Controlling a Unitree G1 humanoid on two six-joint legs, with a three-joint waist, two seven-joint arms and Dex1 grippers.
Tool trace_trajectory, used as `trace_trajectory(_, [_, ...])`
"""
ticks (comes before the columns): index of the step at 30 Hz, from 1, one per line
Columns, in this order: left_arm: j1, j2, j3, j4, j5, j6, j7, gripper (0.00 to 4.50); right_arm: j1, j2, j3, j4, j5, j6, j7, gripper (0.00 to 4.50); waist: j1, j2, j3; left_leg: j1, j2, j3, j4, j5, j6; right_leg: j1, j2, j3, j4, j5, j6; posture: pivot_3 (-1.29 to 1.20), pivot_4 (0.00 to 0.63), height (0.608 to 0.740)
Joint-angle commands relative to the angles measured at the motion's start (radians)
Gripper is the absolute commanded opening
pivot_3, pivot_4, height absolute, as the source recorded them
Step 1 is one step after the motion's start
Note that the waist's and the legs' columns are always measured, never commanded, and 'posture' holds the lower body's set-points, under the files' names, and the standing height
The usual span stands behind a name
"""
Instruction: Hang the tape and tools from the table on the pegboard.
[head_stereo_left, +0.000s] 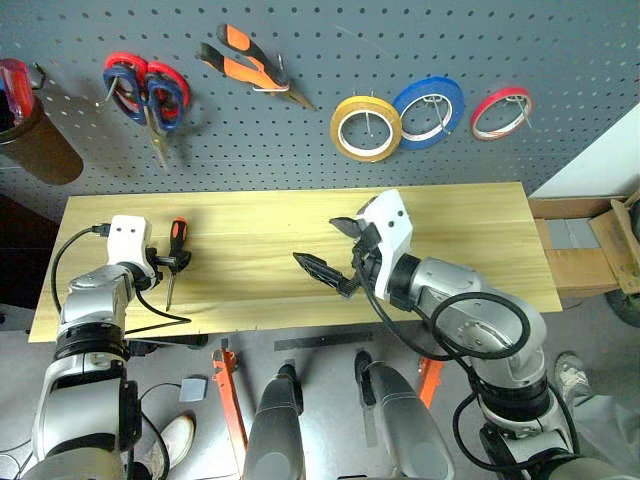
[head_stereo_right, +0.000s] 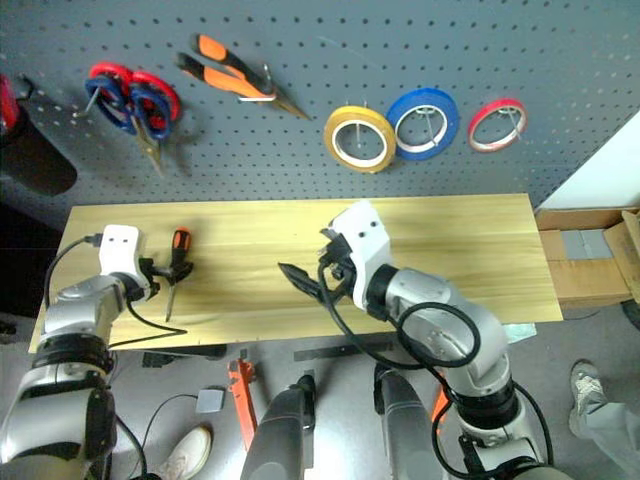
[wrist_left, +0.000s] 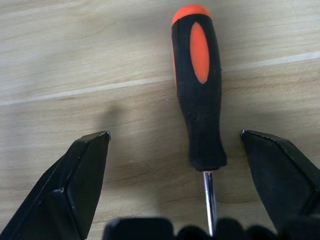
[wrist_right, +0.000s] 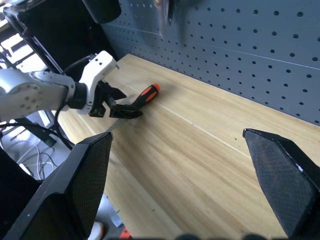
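- Closest in, the left gripper (wrist_left: 175, 145) sits low over the near left part of the table (head_stereo_left: 450, 230), fingers spread wide apart with nothing pinched between them.
- The screwdriver (wrist_left: 199, 95) lies flat on the wood right between those two fingers, orange-and-black handle pointing toward the wall, thin metal shaft running back under the gripper. Neither finger seems to be touching it, there's bare wood on both sides of the handle.
- The right gripper (head_stereo_left: 335, 250) hangs above the middle of the table, pointing left toward the other arm. Its fingers stand wide apart too and it holds nothing.
- Further back, the pegboard (head_stereo_left: 560, 60) fills the wall behind the table.
- On the board, left to right: dark blue scissors (head_stereo_left: 160, 100) hanging together with the red-handled scissors (head_stereo_left: 122, 66) on the same spot, then the pliers (head_stereo_left: 250, 62) hooked up at a tilt.
- After that the yellow tape (head_stereo_left: 366, 127) is on a hook, with a blue roll (head_stereo_left: 428, 112) just beside it and a thin red roll (head_stereo_left: 501, 112) past that.
- So the only task item on the tabletop is the screwdriver.
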Motion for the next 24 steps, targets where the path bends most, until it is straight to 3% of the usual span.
trace_trajectory(1, [-0.031, 0.008, -0.018, 0.038, 0.021, -0.027, 0.008, 4.12, 0.008, 0.012, -0.007, -0.057, 0.023, 0.015, -0.016, 4.5, 0.0, 0.001, 0.002, 0.0, 0.0, 0.0, 0.0, 0.0, 0.0, 0.0, 0.0, 0.0, 0.0, 0.0, 0.0, -0.05, 0.509, 0.74])
trace_trajectory(4, [-0.049, 0.014, -0.025, 0.046, 0.023, -0.028, 0.006, 3.24, 0.008, 0.021, -0.001, -0.058, 0.021, 0.016, -0.028, 4.5, 0.0, 0.001, 0.003, 0.0, 0.0, 0.0, 0.0, 0.0, 0.0, 0.0, 0.0, 0.0, -0.001, 0.0, 0.0, -0.05, 0.499, 0.74])
trace_trajectory(11, [-0.057, 0.026, -0.018, 0.046, 0.023, -0.027, 0.007, 0.71, 0.008, 0.019, 0.001, -0.047, 0.011, -0.002, -0.031, 4.5, -0.002, 0.001, 0.003, -0.001, 0.0, 0.001, -0.002, 0.0, -0.001, -0.001, 0.0, 0.001, -0.002, -0.001, 0.002, -0.04, 0.477, 0.74])
trace_trajectory(16, [-0.003, 0.017, -0.001, -0.051, 0.002, 0.005, 0.014, 0.68, 0.002, 0.016, 0.001, -0.032, 0.014, -0.036, -0.01, 4.5, -0.003, 0.0, 0.002, -0.001, 0.0, 0.002, -0.002, -0.001, -0.001, -0.001, 0.0, 0.001, -0.002, -0.001, 0.002, -0.04, 0.441, 0.74])
trace_trajectory(19, [0.096, -0.009, 0.026, -0.245, -0.025, 0.06, 0.052, 0.68, 0.003, 0.0, -0.001, -0.018, 0.012, -0.074, 0.02, 4.5, -0.004, 0.0, 0.001, -0.001, 0.0, 0.001, -0.002, -0.001, -0.002, -0.001, 0.0, 0.001, -0.002, -0.001, 0.002, -0.04, 0.404, 0.74])
trace_trajectory(24, [0.361, -0.098, 0.082, -0.801, -0.032, 0.199, 0.192, 0.68, 0.006, 0.033, -0.083, -0.04, 0.128, -0.126, 0.094, 4.5, 0.0, -0.005, -0.003, -0.003, 0.0, 0.001, -0.001, -0.002, -0.004, -0.001, -0.001, 0.0, -0.002, -0.001, 0.002, -0.03, 0.348, 0.74])
